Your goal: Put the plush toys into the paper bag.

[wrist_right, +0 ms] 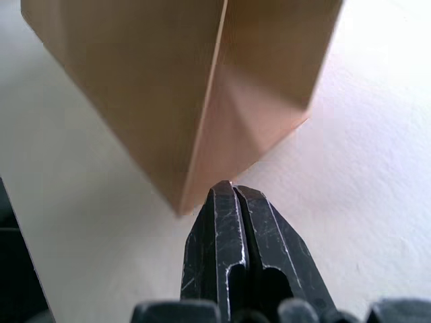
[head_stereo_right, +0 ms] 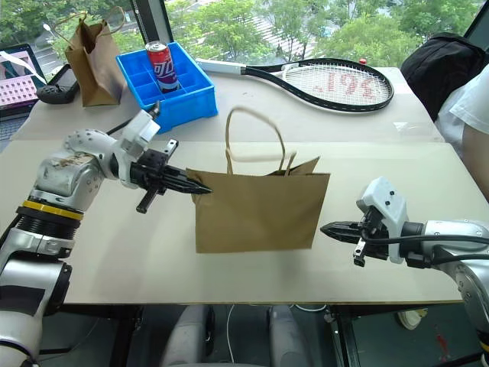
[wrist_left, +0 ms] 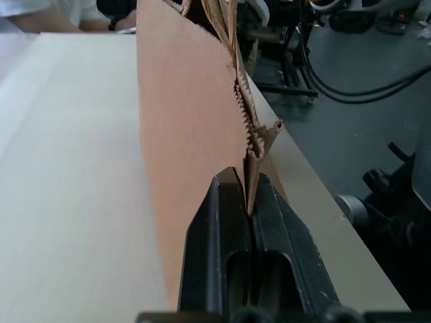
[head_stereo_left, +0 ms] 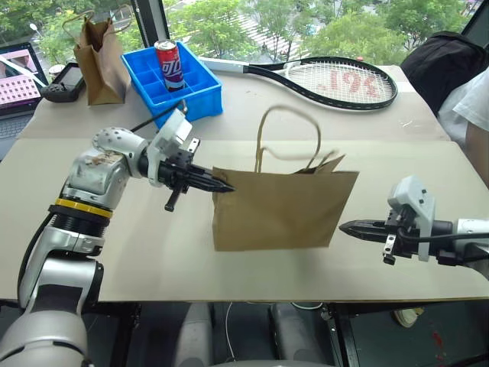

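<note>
The wide brown paper bag (head_stereo_left: 279, 210) stands upright in the middle of the table (head_stereo_left: 137, 252), its cord handles (head_stereo_left: 286, 122) rising above it. My left gripper (head_stereo_left: 225, 185) is shut on the bag's upper left corner; in the left wrist view the serrated paper rim (wrist_left: 250, 134) is pinched between the fingers (wrist_left: 222, 222). My right gripper (head_stereo_left: 344, 226) is shut on nothing and hovers low, a short gap off the bag's right side; its wrist view shows the bag's side fold (wrist_right: 222, 101) just ahead. The plush toys are out of view.
At the table's far left are a blue bin (head_stereo_left: 191, 98) holding a soda can (head_stereo_left: 168, 63), a narrower brown bag (head_stereo_left: 99, 65) and a laptop (head_stereo_left: 19, 76). A tennis racket (head_stereo_left: 336, 80) lies behind the bag. A person's sleeve (head_stereo_left: 474, 115) and a black backpack (head_stereo_left: 443, 61) are at the right.
</note>
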Controlling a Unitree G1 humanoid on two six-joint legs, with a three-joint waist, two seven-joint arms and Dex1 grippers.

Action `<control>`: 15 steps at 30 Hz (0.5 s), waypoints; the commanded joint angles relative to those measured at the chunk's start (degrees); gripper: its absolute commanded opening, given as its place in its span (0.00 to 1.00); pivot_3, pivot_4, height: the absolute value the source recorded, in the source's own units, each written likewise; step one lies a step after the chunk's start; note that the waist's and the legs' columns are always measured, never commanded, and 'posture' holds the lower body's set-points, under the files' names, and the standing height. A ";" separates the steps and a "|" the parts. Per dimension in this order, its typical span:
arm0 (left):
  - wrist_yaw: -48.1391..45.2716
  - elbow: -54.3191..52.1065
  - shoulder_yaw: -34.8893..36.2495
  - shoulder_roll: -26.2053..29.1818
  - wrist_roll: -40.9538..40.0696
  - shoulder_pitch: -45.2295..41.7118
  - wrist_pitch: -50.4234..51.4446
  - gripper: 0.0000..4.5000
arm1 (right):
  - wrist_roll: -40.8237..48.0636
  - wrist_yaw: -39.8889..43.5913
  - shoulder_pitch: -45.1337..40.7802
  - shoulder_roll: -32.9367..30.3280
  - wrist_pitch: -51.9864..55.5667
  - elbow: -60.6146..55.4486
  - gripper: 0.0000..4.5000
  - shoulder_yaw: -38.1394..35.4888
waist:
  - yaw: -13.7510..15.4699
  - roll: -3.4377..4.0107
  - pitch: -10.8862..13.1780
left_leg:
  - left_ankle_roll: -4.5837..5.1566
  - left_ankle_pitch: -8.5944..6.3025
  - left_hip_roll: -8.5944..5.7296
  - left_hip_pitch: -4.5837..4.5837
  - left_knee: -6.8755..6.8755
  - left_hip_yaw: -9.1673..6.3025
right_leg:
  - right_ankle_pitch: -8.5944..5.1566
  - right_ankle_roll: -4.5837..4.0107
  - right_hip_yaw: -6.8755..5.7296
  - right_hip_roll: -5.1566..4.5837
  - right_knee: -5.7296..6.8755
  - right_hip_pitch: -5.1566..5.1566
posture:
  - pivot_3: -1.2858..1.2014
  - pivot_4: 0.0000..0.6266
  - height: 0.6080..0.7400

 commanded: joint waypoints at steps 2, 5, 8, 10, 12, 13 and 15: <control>-0.43 3.17 -5.05 2.42 -2.87 -4.02 -7.02 0.01 | 1.11 0.00 3.41 -1.38 0.42 -2.69 0.00 -5.31 | 0.14 0.00 0.00 | 0.00 0.00 0.00 -0.01 0.01 -0.01 | 0.00 0.01 0.00 -0.01 -0.01 0.01 | 0.52 0.24 0.36; -0.43 3.78 -7.74 3.66 -3.04 -3.89 -10.04 0.01 | 1.40 0.16 4.48 -1.80 0.33 -2.66 0.00 -6.51 | 0.15 0.00 0.00 | 0.00 0.00 -0.01 0.00 0.02 0.01 | 0.00 0.02 0.01 -0.01 -0.04 0.05 | 0.52 0.24 0.36; -0.43 3.72 -7.37 4.20 -4.08 -3.93 -6.05 0.07 | 1.60 0.44 4.46 -2.51 0.13 -2.04 0.00 -6.95 | 0.10 0.00 0.00 | 0.00 0.00 0.00 0.01 0.02 0.00 | 0.00 0.02 0.00 0.00 -0.03 0.05 | 0.52 0.24 0.36; -0.43 2.81 -7.10 4.95 -5.37 -3.92 -2.68 0.17 | 1.77 0.56 3.96 -2.89 0.10 -1.52 0.00 -6.91 | 0.08 0.00 0.00 | 0.01 0.01 0.00 0.01 0.02 -0.01 | -0.01 0.03 0.00 0.00 -0.03 0.04 | 0.52 0.24 0.36; -0.43 0.95 -5.84 5.99 -6.23 -2.95 -0.86 0.32 | 1.87 0.96 3.19 -3.36 -0.32 -0.49 0.00 -6.54 | 0.05 0.00 0.00 | 0.01 0.01 0.00 0.01 0.01 0.00 | -0.02 0.05 0.00 0.00 -0.03 0.04 | 0.52 0.24 0.36; -0.43 -0.13 -5.03 6.81 -6.82 -2.33 -0.36 0.41 | 1.94 1.26 2.76 -3.48 -0.65 0.21 0.00 -6.30 | 0.04 0.00 0.00 | 0.01 0.01 0.00 0.00 0.01 0.01 | -0.03 0.05 0.00 0.00 -0.03 0.03 | 0.52 0.24 0.36; -0.43 -1.70 -2.03 8.20 -8.13 -1.27 2.04 0.56 | 1.83 2.09 2.31 -3.61 -1.49 1.66 0.00 -6.12 | 0.07 0.00 0.00 | 0.01 0.01 0.00 0.01 0.01 0.01 | -0.02 0.05 0.00 0.00 -0.04 0.04 | 0.52 0.24 0.36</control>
